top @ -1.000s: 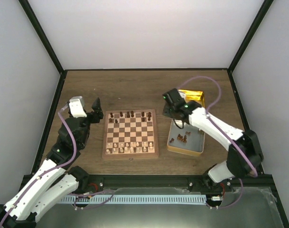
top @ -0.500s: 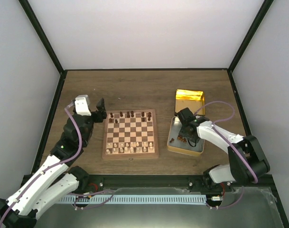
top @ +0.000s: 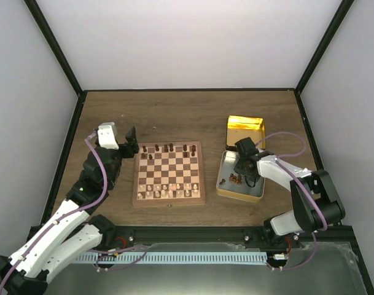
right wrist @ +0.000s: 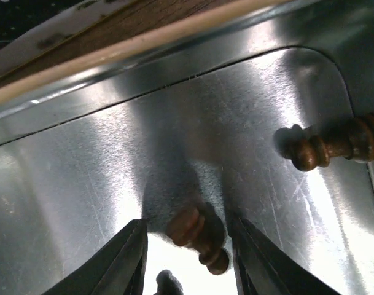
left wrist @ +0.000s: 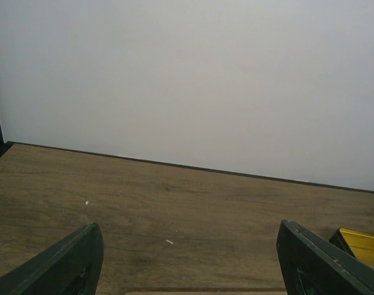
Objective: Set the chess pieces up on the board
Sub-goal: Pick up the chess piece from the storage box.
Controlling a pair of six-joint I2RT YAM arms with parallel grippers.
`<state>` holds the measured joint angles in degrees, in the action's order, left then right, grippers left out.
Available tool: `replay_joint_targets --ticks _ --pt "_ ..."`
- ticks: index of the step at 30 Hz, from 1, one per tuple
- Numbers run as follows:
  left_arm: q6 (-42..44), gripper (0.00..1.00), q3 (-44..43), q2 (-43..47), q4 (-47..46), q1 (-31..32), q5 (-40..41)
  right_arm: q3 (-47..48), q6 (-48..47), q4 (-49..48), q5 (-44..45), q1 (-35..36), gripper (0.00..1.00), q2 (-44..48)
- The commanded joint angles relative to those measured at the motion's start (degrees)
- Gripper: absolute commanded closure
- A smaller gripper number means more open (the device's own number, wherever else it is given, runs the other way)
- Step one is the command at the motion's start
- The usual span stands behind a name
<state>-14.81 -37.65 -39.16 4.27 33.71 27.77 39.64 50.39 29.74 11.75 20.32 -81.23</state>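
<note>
R gripper (right wrist: 185, 221) straddles dark chess piece (right wrist: 198, 238) in tin (right wrist: 70, 184); 2nd piece (right wrist: 334, 144) near.

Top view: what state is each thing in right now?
Left gripper, open, empty, beside the board.
Right gripper, open, straddling a dark piece lying in the tin.
Tin, open, dark pieces inside.
Board, partly set up.
</note>
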Motion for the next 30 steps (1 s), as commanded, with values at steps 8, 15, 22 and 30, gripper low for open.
replay_joint_targets --ticks 8,15,22,30 --pt "0.1 0.21 -0.6 0.4 -1.3 -0.2 -0.1 -0.7 -2.2 -2.5 -0.5 -1.0 0.63 -1.9" --pt "0.0 0.21 -0.2 0.9 -1.1 -0.2 0.1 -0.8 -1.9 -1.2 1.5 -1.0 0.81 -1.5" --pt "-0.1 0.21 -0.1 0.6 -1.2 -0.2 -0.5 -0.7 -2.8 -1.6 3.1 -0.9 0.71 -2.5" --pt "-0.2 0.21 -0.1 0.8 -0.9 -0.2 -0.7 -1.0 -2.7 -2.7 3.4 -0.9 0.8 -3.4"
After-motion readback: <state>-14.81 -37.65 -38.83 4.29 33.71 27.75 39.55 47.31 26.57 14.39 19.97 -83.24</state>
